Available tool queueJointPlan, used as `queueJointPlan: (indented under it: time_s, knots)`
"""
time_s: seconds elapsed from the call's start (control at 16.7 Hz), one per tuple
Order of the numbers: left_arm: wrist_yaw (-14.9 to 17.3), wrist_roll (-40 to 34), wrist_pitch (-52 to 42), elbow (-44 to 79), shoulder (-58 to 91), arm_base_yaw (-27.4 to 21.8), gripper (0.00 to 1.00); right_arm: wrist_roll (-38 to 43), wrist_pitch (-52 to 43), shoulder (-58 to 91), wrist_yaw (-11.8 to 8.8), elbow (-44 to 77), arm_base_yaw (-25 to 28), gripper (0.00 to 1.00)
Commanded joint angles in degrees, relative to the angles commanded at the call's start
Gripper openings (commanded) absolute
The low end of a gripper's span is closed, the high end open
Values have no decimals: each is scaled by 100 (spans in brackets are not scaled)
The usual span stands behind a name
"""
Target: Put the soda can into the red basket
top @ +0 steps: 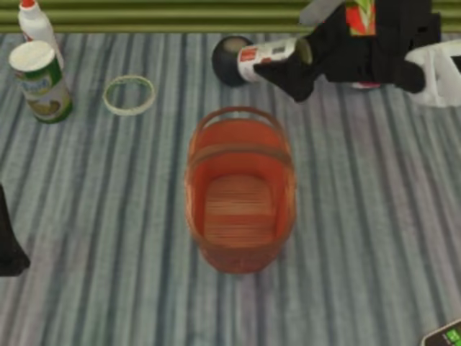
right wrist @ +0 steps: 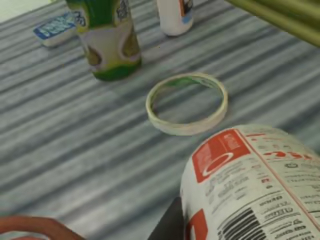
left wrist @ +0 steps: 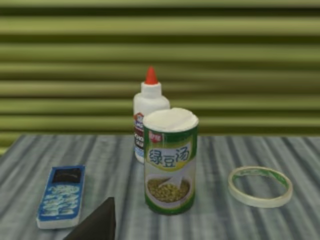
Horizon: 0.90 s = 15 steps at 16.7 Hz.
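Observation:
The soda can, white with red logo and barcode, hangs on its side above the back of the table, with my right gripper shut on it. It fills the near corner of the right wrist view as the can, with one dark finger against its side. The orange-red basket stands mid-table, nearer the front than the can, its arched handle across the far end. A bit of the basket rim shows to the left of the can. My left gripper is parked at the table's left edge.
At the back left stand a green-white canister, a glue bottle and a tape ring. A blue phone lies beside the canister. A red and green object sits at the back right, and another phone at the front right corner.

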Motion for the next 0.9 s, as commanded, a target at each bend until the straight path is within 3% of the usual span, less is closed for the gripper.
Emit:
queueJointPlan:
  time_s: [0.24,0.42,0.6,0.9]
  knots:
    - [0,0,0,0,0,0,100,638,1995,-380,-1171,-669,157,0]
    - [0,0,0,0,0,0,100,948,2923,-631,-1785,-1003,240,0]
    - [0,0,0,0,0,0,100,1076,3301,-762,-2060,-1144,276,0]
    - [0,0,0,0,0,0,100,1083,3297,-741,-2061,-1125,245,0]
